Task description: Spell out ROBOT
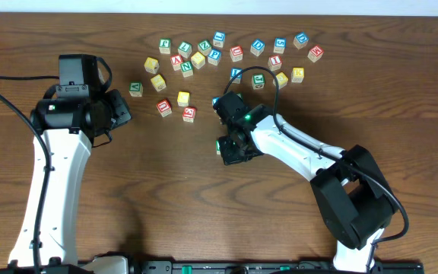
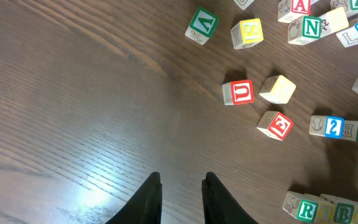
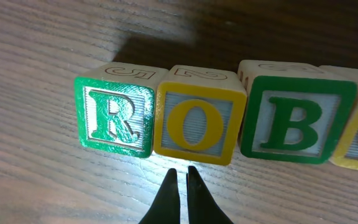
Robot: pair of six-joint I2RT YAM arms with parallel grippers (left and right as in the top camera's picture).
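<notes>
r (image 3: pixel 114 121), o (image 3: pixel 196 123), b (image 3: pixel 297 121), o row lies sideways just ahead of right tool (image 3: pixel 182 173), pressed together. left tool (image 2: pixel 181 180) slightly spread, farther off.

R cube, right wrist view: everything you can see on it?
The R cube is a wooden-looking block; its camera-facing side has a raised green R in a green border, another side a faint outlined 5. It sits flat on the table at the row's left end in this view, right side against the O cube. Nothing grips it; the shut right gripper hovers nearer the O cube.
</notes>
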